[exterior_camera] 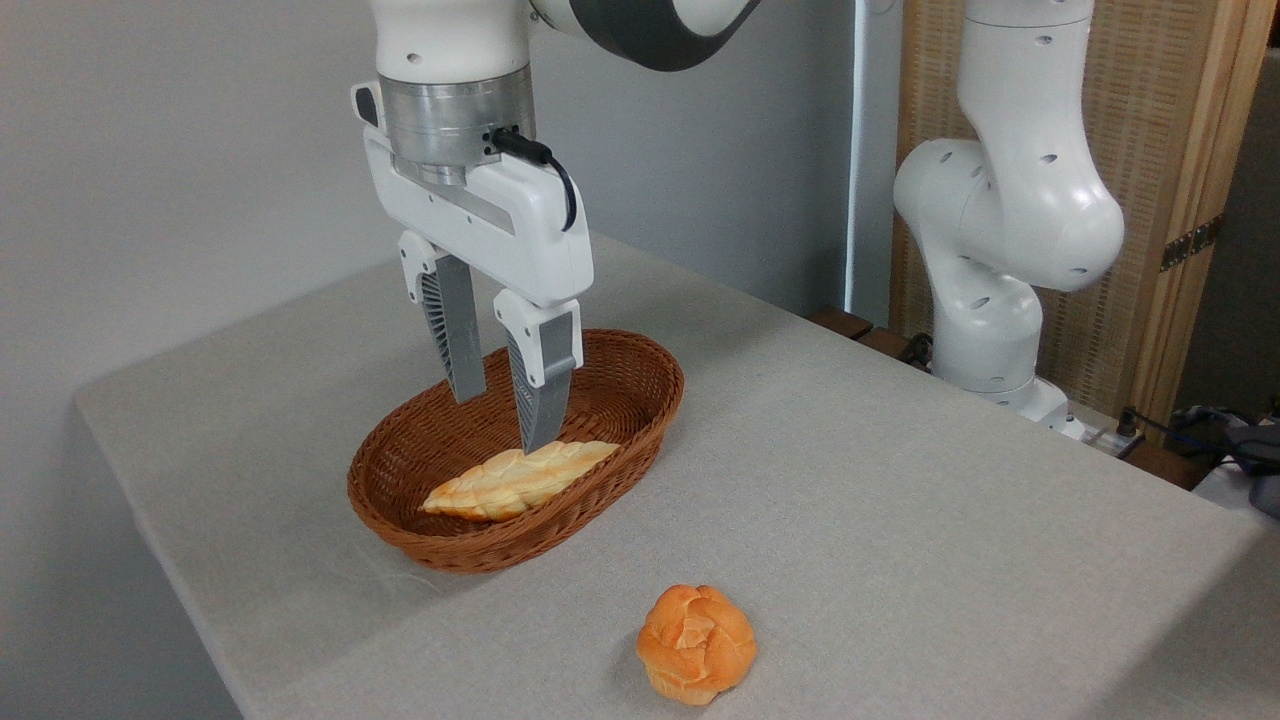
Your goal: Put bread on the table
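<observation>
The bread (517,479), a long pale golden braided loaf with pointed ends, lies inside the oval brown wicker basket (640,425) on the light grey table (900,520). My gripper (502,418) hangs open directly above the loaf, fingers pointing down into the basket. The nearer fingertip (540,432) is just over the loaf's right half, and the farther fingertip (466,385) stands behind it. Nothing is between the fingers.
A round orange-brown knotted bun (697,643) sits on the table near the front edge, right of the basket. A second white robot arm (1000,220) stands off the table's right side. A wooden screen (1180,150) is behind it.
</observation>
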Controlling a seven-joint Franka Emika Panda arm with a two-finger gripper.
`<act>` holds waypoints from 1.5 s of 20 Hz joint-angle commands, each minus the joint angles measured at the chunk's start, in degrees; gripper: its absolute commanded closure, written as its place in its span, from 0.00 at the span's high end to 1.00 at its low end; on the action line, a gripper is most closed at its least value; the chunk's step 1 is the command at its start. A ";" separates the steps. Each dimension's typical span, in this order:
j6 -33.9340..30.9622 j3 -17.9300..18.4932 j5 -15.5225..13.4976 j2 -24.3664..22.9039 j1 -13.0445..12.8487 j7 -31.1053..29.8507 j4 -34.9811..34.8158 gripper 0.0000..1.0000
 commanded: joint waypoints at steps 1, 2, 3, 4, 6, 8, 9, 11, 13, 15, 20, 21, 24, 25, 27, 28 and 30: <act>-2.06 0.76 -0.45 0.30 0.13 -0.28 0.36 1.00; -1.99 0.77 -0.45 0.30 0.13 -0.28 0.36 1.00; -2.07 0.77 -0.45 0.38 0.13 -0.28 0.36 1.00; -1.99 0.77 -0.45 0.30 0.13 -0.28 0.36 1.00; -1.99 0.77 -0.45 0.30 0.13 -0.28 0.36 1.00; -1.99 0.77 -0.45 0.38 0.13 -0.19 0.36 1.00; -2.07 0.77 -0.45 0.38 0.13 -0.28 0.36 1.00; -1.99 0.77 -0.45 0.30 0.13 -0.28 0.36 1.00; -1.99 0.77 -0.45 0.38 0.13 -0.28 0.36 1.00; -1.99 0.77 -0.45 0.38 0.13 -0.28 0.36 1.00; -2.68 0.77 -0.45 0.30 0.13 -0.28 0.36 1.00; -3.04 0.77 -0.45 0.30 0.13 -0.28 0.36 1.00; -3.83 0.85 -0.45 0.30 0.13 -0.28 0.36 1.00; -3.83 0.85 -0.45 0.21 0.13 -0.37 0.36 1.00; -3.83 0.85 -0.45 0.21 0.13 -0.37 0.36 1.00; -3.92 0.85 -0.45 0.21 0.13 -0.37 0.36 1.00; -4.27 0.85 -0.45 0.21 0.22 -0.28 0.36 1.00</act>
